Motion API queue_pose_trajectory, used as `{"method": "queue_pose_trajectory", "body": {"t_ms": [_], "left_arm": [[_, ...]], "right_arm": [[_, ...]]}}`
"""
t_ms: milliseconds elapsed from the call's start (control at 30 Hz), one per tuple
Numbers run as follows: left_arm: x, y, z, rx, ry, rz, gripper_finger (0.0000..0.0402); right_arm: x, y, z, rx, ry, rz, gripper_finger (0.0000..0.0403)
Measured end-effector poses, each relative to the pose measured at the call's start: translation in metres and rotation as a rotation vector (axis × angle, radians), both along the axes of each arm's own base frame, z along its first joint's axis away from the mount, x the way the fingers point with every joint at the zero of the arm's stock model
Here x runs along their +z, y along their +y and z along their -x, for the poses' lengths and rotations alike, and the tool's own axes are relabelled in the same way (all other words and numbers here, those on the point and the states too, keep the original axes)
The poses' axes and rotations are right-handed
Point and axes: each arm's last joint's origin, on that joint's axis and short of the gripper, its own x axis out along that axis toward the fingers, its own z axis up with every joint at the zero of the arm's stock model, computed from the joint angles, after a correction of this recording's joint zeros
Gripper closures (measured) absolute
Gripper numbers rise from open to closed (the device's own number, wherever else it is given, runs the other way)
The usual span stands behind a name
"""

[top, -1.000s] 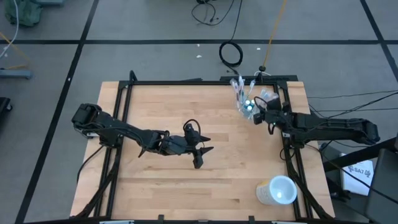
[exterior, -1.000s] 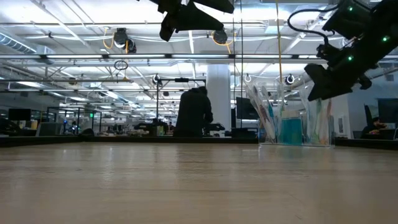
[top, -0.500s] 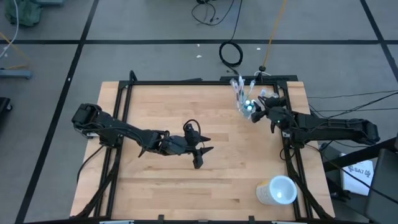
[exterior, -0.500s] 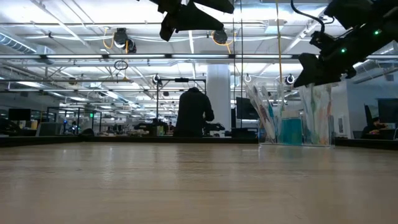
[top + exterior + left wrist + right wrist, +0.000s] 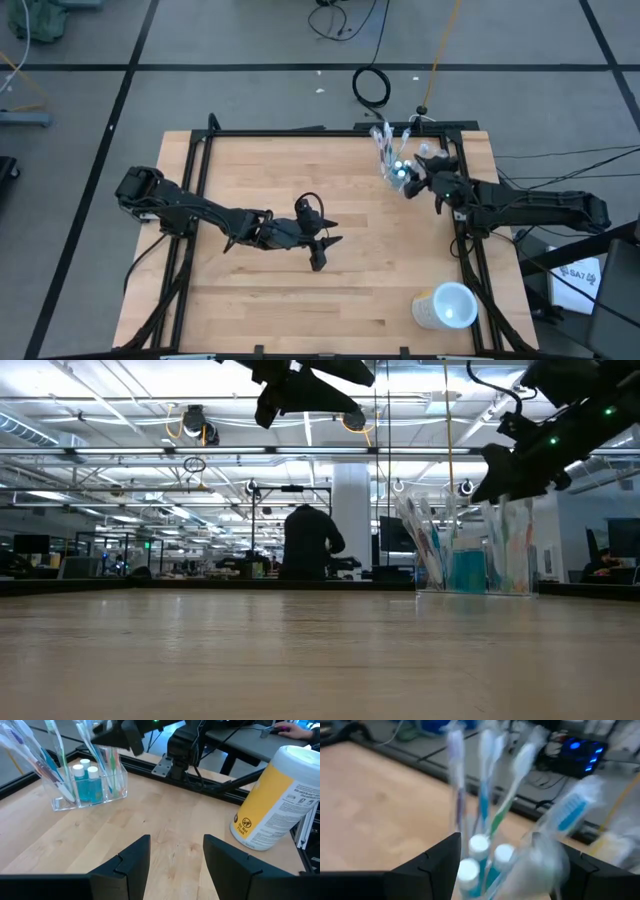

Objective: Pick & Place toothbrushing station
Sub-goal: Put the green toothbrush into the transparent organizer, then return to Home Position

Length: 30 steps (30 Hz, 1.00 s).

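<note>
Clear plastic toothbrushing station (image 5: 392,158) sits at the counter's (image 5: 300,300) far right corner, so I've got the right gripper (image 5: 408,186) poised over it, fingers apart, while the left gripper (image 5: 322,253) waits mid-counter, also spread.

Station (image 5: 393,160) at table's (image 5: 260,180) far right corner, right gripper (image 5: 412,180) just above it, fingers apart. Left gripper (image 5: 322,252) over table's middle, open. Wipes canister at near right corner, well apart.
</note>
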Motion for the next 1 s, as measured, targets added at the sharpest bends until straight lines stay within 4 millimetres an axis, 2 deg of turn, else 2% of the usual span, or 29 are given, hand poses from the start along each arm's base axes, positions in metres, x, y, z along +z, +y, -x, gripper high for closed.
{"method": "queue_pose_trajectory", "body": {"t_ms": [100,433,667,1000], "left_arm": [[0.0,0.0,0.0,0.0,0.0,0.0,0.0215],[-0.001,0.0,0.0,-0.001,0.008,-0.005,0.0215],[-0.001,0.0,0.0,-0.001,0.007,-0.006,0.0215],[-0.001,0.0,0.0,-0.002,0.007,-0.006,0.0215]], "right_arm": [[0.006,-0.001,0.001,-0.044,-0.036,0.018,0.0165],[0.016,0.002,0.011,-0.037,-0.124,0.02,0.019],[0.024,0.005,0.02,0.019,-0.189,0.029,0.0213],[0.029,0.004,0.022,0.01,-0.178,0.088,0.029]]}}
